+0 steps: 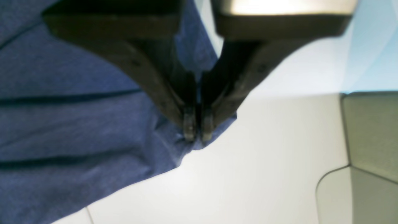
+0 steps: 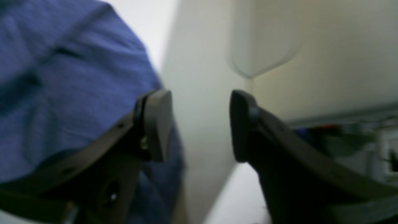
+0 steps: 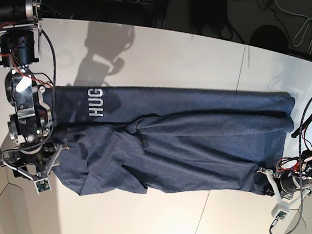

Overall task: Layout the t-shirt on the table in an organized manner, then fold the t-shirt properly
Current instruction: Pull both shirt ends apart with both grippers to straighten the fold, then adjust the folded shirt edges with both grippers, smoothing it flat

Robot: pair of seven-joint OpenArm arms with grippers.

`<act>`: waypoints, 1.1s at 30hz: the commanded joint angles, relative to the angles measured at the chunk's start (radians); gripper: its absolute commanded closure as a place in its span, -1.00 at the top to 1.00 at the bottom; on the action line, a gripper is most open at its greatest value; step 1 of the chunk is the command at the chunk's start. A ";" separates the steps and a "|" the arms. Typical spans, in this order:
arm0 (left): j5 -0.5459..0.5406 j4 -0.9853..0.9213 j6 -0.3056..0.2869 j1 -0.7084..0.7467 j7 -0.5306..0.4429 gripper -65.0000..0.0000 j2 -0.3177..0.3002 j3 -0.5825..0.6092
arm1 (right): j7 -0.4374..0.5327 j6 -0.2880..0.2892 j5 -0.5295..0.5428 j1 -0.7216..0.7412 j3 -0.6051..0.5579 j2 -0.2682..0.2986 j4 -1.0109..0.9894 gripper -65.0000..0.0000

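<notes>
The t-shirt [image 1: 77, 124] hem is pinched by the closed left tool [image 1: 198, 132]; the open right tool [image 2: 200, 124], seemingly empty, is blurred beside it.

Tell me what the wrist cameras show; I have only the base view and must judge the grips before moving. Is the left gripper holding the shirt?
Observer: Yes, the left gripper is shut on the edge of the shirt.
Operator: And the right one?
Observer: The right gripper is open, with nothing between its jaws.
Operator: Where is the cloth there?
Observer: Beside one finger, outside the gap.
</notes>
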 commanded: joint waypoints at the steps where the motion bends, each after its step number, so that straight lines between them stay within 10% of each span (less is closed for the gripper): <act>1: -0.003 0.014 -0.003 -0.030 -0.018 -1.00 -0.010 -0.007 | 0.039 -0.016 0.014 0.061 0.006 0.008 -0.049 -0.08; 13: -0.003 0.014 -0.003 -0.030 -0.018 -1.00 0.024 -0.007 | 0.218 0.063 0.216 0.413 0.006 -0.007 -0.779 -0.09; 33: -0.003 0.014 -0.003 -0.030 -0.014 -1.00 0.032 -0.007 | 0.269 -0.050 0.157 0.113 0.006 -0.007 -0.627 -0.28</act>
